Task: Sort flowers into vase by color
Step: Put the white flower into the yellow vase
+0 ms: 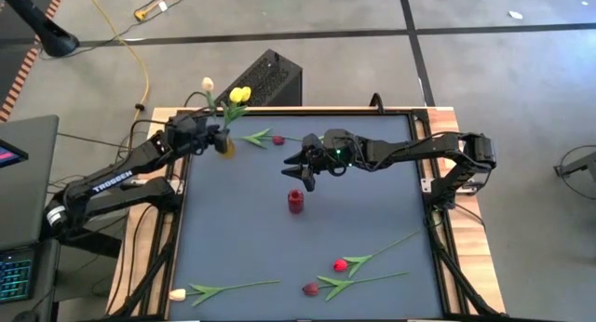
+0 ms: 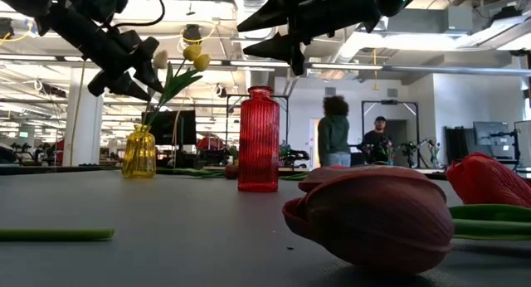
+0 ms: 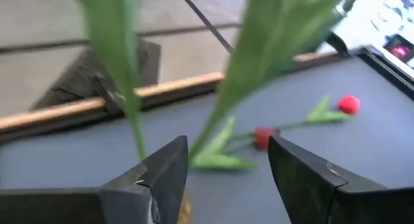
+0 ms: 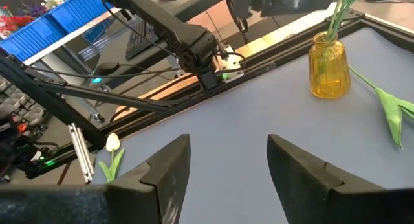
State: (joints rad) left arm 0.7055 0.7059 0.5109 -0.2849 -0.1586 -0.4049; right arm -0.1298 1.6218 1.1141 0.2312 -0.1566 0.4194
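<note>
Revealing people [image 2: 334,131] behind, only low view.

Right gripper [image 4: 228,160] fingers spread, bottom centre. Yellow vase [image 4: 329,72] with green stems upper right. Cream tulip [image 4: 112,144] lower left. Left arm [image 4: 169,30] top.

Two vases are set on the table [image 1: 391,201]: one [image 1: 225,146] at the far left corner with tulips [image 1: 238,96] in it, the other [image 1: 296,202] near the middle. Two tulips are laid at the far edge, right of the corner vase. Three more [image 1: 200,291] [image 1: 340,265] [image 1: 311,288] are spread along the near edge.
</note>
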